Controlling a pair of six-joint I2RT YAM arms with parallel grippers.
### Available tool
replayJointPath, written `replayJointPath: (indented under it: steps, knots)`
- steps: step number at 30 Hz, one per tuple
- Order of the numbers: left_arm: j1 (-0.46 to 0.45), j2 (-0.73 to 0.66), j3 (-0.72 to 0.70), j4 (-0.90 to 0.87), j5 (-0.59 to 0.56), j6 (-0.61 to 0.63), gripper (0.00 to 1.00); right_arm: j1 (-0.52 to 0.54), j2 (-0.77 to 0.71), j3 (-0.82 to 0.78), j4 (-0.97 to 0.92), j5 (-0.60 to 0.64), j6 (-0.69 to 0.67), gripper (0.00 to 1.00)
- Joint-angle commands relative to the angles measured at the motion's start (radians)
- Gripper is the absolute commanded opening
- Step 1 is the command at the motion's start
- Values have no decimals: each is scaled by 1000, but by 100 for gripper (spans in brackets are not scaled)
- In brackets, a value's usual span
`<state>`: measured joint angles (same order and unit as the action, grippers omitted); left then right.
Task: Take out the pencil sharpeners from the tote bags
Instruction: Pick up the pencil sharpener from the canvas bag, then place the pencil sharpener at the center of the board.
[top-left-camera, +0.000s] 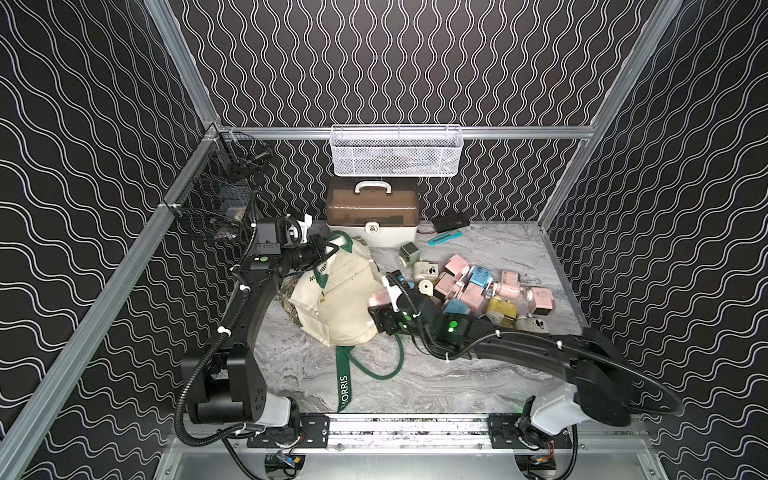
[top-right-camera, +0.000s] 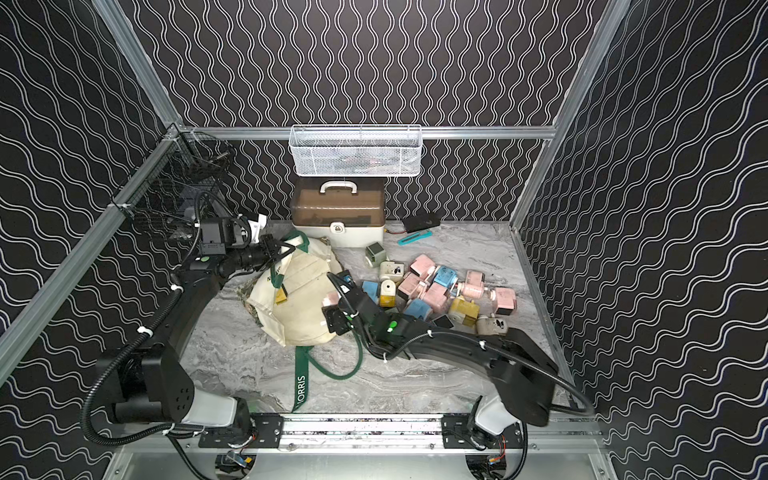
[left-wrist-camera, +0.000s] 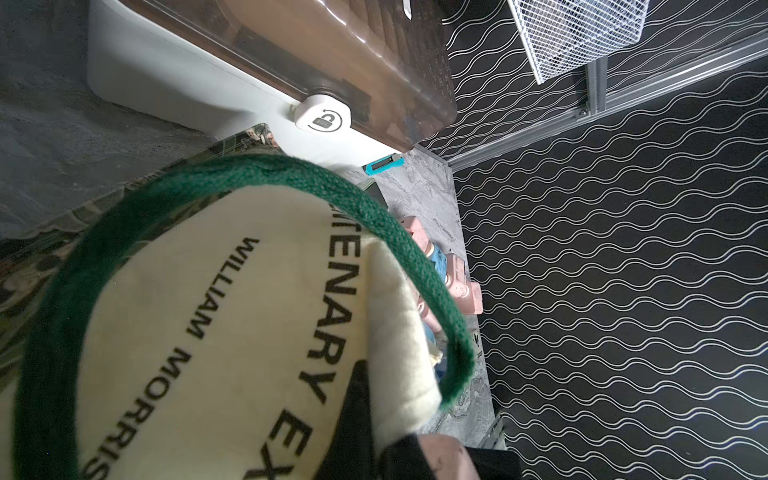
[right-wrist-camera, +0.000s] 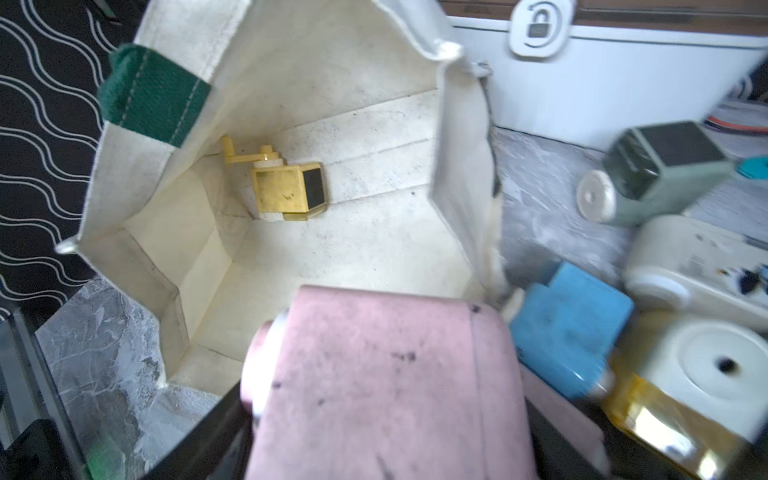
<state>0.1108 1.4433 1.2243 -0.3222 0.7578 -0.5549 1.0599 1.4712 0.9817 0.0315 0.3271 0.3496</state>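
- The marbled grey tabletop (top-left-camera: 457, 374) carries everything; the landmark is the tote bag (top-left-camera: 345, 299), which lies on its side near the middle.
- The tote bag is cream canvas with dark print and a leafy base. Its mouth gapes toward the right arm's side, and one green strap (top-left-camera: 344, 386) lettered "MORRIS" trails from the bag toward the robot's base.
- A white-and-brown plastic case (top-left-camera: 372, 216) stands just behind the tote bag, against the back wall.
- A heap of pencil sharpeners (top-left-camera: 478, 286) in pink, blue, yellow, cream and pale green lies outside the tote bag, just beside its mouth.
- The left end effector (top-left-camera: 323, 250) is pressed together on the tote bag's upper rim where the other green strap (left-wrist-camera: 249, 174) loops, holding that edge up off the tabletop.
- The right end effector (top-left-camera: 388, 296) sits at the tote bag's mouth, its jaws spread wide around a pink sharpener (right-wrist-camera: 386, 386) and clamping it.
- One yellow sharpener (right-wrist-camera: 291, 191) with a crank lies deep inside the tote bag, on its lower wall.
- A flat teal tool (top-left-camera: 444, 238) lies beyond the heap, well apart from the tote bag.
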Motion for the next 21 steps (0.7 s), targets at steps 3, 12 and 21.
replayJointPath:
  steps: [3, 12, 21]
  knots:
    - [0, -1, 3, 24, 10, 1, 0, 2, -214, -146, -172, 232, 181, 60]
    - [0, 5, 4, 28, 17, -4, 0, -38, -476, -301, -540, 709, 596, 62]
    - [0, 0, 3, 28, 14, -2, 0, -216, -642, -481, -533, 757, 798, 61]
